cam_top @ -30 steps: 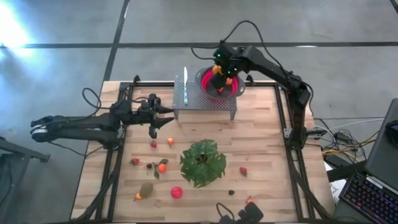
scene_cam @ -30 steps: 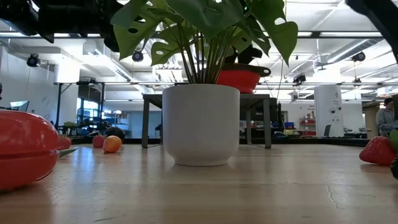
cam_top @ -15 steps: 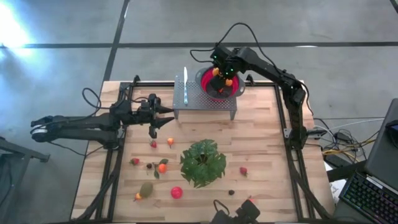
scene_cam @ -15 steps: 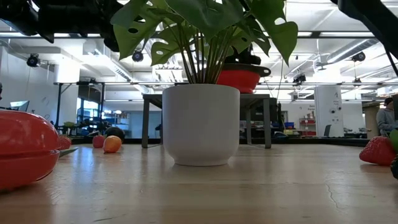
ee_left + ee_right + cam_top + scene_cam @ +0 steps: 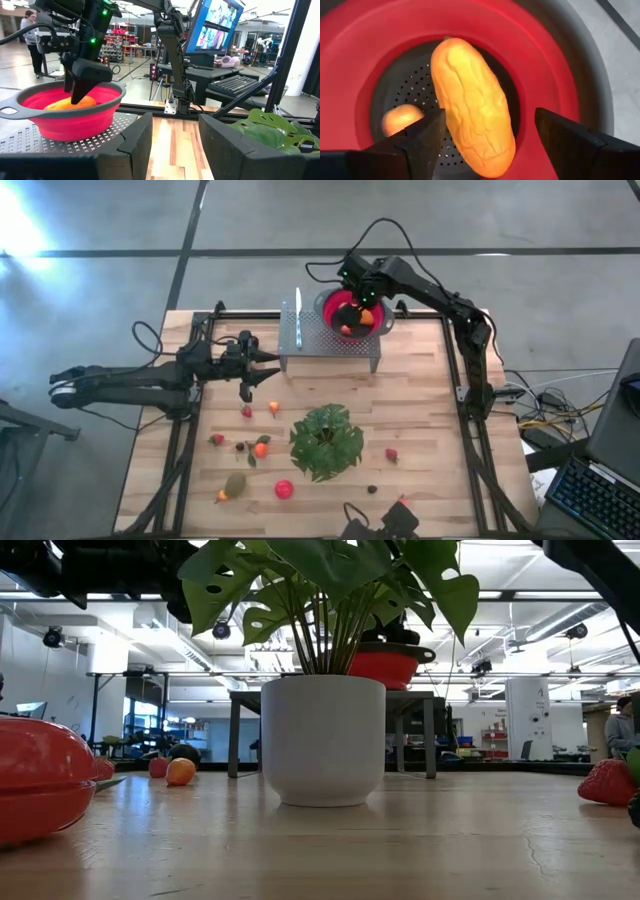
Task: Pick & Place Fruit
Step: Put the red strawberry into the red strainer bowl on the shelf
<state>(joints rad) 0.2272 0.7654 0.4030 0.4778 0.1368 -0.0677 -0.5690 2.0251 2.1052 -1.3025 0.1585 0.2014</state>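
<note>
Right gripper (image 5: 487,137) open above colander (image 5: 540,65)

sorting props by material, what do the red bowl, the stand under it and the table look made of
Bowl: looks like soft matte silicone or plastic, with a thick rolled rim and a dark perforated base. Stand: grey perforated sheet metal, judging by its even hole grid. Table: pale wood planks with visible grain, in a black metal frame.

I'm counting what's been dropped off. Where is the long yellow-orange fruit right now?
The long yellow-orange fruit lies in the red bowl on the metal stand at the table's far edge, beside a small orange fruit, under the right gripper.
</note>
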